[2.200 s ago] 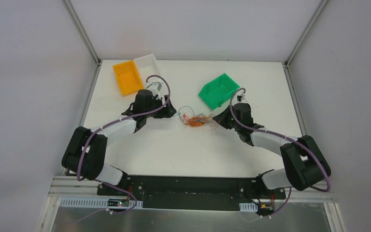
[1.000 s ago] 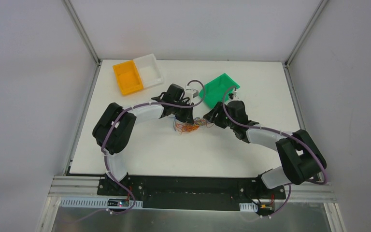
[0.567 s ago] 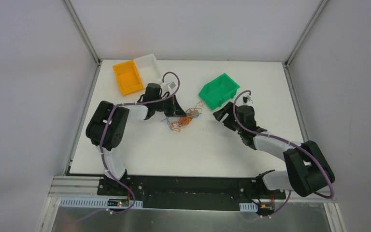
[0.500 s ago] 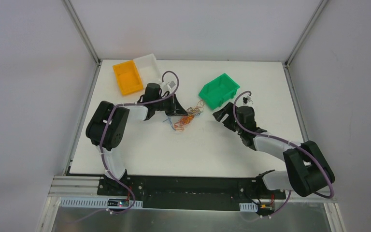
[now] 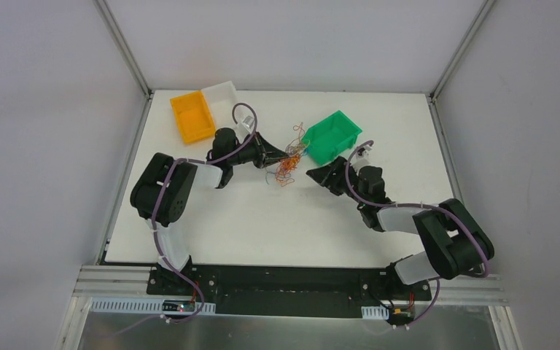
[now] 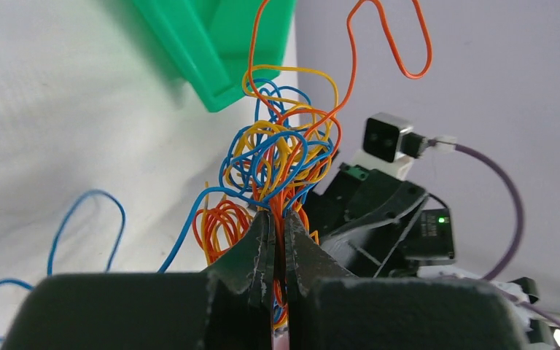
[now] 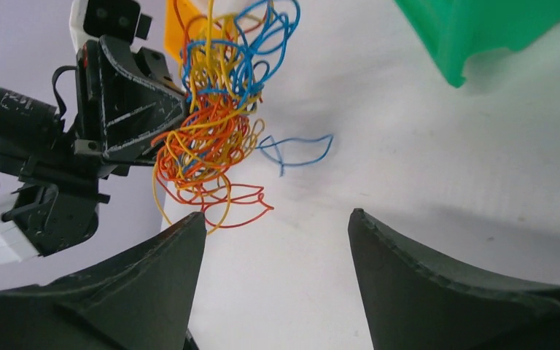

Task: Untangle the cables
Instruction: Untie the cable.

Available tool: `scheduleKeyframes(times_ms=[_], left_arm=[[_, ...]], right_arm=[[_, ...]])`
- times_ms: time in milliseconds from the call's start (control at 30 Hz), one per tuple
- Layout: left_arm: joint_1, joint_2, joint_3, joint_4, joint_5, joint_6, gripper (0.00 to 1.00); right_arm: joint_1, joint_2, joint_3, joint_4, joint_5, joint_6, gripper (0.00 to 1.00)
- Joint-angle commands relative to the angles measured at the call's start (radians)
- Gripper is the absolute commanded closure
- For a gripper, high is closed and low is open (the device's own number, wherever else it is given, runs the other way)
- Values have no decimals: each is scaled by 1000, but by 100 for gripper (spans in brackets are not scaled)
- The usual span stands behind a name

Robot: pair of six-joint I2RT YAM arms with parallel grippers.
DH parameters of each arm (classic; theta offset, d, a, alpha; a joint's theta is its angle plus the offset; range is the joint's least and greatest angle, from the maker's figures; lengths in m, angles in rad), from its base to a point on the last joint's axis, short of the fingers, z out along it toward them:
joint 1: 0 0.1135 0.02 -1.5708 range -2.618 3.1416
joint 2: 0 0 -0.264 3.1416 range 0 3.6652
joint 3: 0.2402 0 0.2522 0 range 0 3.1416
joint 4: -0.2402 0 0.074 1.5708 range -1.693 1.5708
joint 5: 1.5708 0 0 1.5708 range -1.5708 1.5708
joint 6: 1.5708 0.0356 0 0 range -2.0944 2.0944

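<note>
Cables [image 5: 286, 163] orange, red, blue and yellow; green bin [image 5: 329, 135] at one o'clock; orange bin [image 5: 192, 117], white bin [image 5: 223, 95] at eleven.

From above you cannot tell single strands apart in the cables [image 5: 286, 162]. At the right wrist, the green bin [image 7: 481, 29] runs off the top edge; cables hide most of the orange bin [image 7: 171, 25].

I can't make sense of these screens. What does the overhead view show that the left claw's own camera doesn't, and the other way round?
Only overhead: the orange bin and white bin at the far left of the table. Only the claw camera: the left claw pinched shut on the cables, with their blue, orange and yellow loops told apart. Both: the bunched cables and the green bin.
</note>
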Motion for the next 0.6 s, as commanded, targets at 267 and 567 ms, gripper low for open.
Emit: scheduleKeyframes(times_ms=[267,567], left_arm=[[-108,-12,9,133,-44,-74,100],[-118,-60,15,59,-61,-1,100]], right_arm=[[1,55,8,357,-221,111,27],[-10,42,5,322,-211,121,87]])
